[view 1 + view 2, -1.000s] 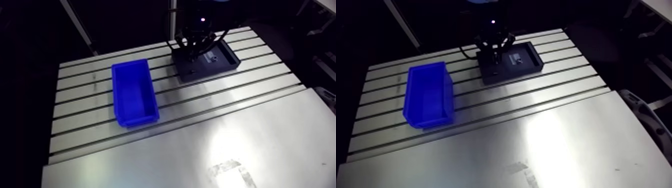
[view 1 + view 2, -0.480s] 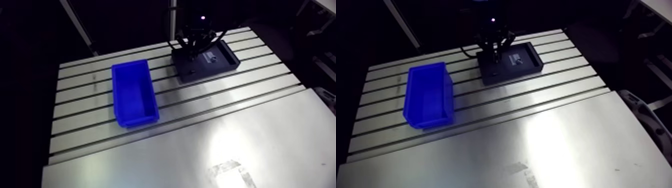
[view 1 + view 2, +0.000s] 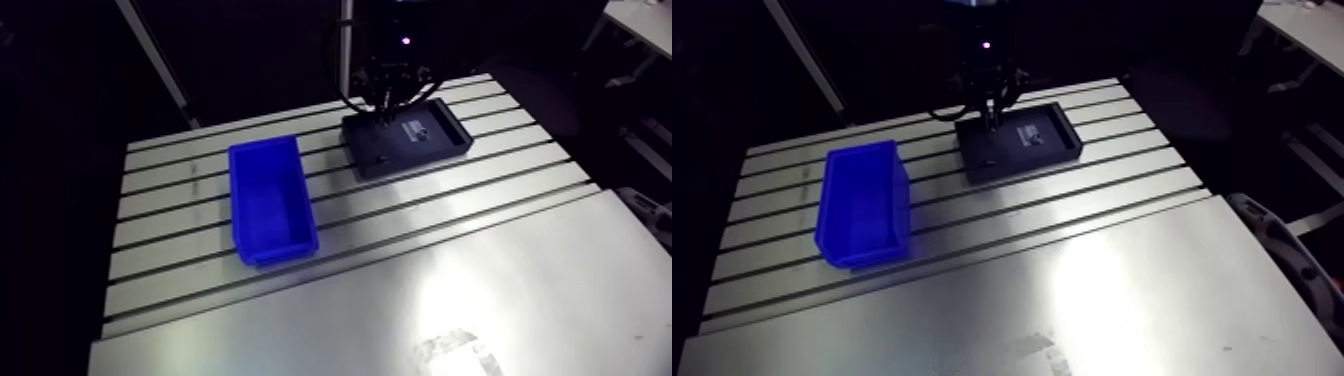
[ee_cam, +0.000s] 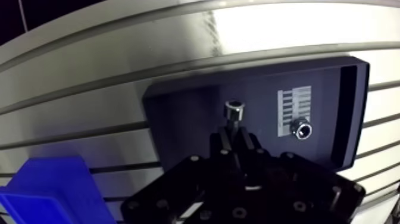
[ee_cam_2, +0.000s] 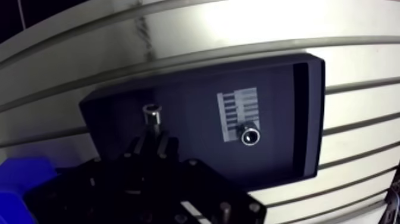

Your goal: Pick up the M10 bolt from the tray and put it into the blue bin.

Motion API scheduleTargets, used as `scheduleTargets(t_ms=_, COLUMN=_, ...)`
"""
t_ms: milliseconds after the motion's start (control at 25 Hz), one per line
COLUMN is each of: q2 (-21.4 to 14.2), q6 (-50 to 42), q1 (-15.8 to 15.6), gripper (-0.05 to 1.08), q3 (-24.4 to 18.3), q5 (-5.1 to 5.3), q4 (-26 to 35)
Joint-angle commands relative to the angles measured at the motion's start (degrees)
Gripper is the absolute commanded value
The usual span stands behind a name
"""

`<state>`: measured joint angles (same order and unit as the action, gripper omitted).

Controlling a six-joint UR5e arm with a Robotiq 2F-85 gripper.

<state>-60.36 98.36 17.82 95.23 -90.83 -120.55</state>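
Currently the gripper [image 4: 233,134] is clenched on the bolt [image 4: 234,110]. In the wrist view you see its two fingers [image 4: 221,143] drawn close together, with the shank of the bolt pinched between their tips. The socket head of the bolt stands clear just ahead of the fingertips. The bolt is over the dark tray [image 4: 178,119], near the tray's middle. You cannot tell from either view whether its lower end touches the tray floor.

Note a second bolt [image 4: 300,128] standing on the tray floor, off to one side of the gripper and apart from the held bolt. It sits just beside a pale striped label [image 4: 294,102] fixed to the tray floor.

Refer to the arm view for the general layout. The tray lies at the far side of the slotted table [image 3: 450,260], with the gripper directly over it. The blue bin [image 3: 270,200] stands upright on the table beside the tray, with a strip of bare table between the two. The long side of the bin runs across the table slots. In the wrist view, a corner of the bin shows next to the gripper body, beyond the tray edge.
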Motion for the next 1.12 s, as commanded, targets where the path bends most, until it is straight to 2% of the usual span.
scheduleTargets(t_ms=40, q2=-4.1, q6=1.8, q1=-0.2, gripper=1.02, q3=1.8, q5=0.26, q4=3.1)
scheduleTargets(t_ms=200, q2=-8.0, q6=6.4, q1=-0.3, gripper=1.05, q3=2.3, q5=0.26, q4=6.9)
scheduleTargets(t_ms=320, q2=-12.7, q6=12.4, q1=-1.1, gripper=1.06, q3=1.9, q5=0.34, q4=10.9)
scheduleTargets(t_ms=400, q2=-15.4, q6=17.7, q1=-2.9, gripper=1.05, q3=0.8, q5=0.17, q4=14.9)
scheduleTargets(t_ms=520, q2=-17.2, q6=27.0, q1=-3.1, gripper=1.05, q3=-1.2, q5=0.34, q4=20.5)
scheduleTargets(t_ms=560, q2=-17.6, q6=29.5, q1=-3.3, gripper=1.04, q3=-1.8, q5=0.08, q4=21.7)
scheduleTargets(t_ms=680, q2=-18.4, q6=39.0, q1=-5.3, gripper=1.01, q3=-4.0, q5=0.34, q4=25.4)
scheduleTargets(t_ms=800, q2=-18.9, q6=48.6, q1=-9.2, gripper=1.01, q3=-6.1, q5=0.78, q4=28.4)
scheduleTargets(t_ms=1000, q2=-19.0, q6=64.6, q1=-15.3, gripper=1.03, q3=-6.2, q5=0.34, q4=27.7)
scheduleTargets(t_ms=1120, q2=-19.0, q6=69.2, q1=-18.2, gripper=1.04, q3=-4.8, q5=0.08, q4=26.8)
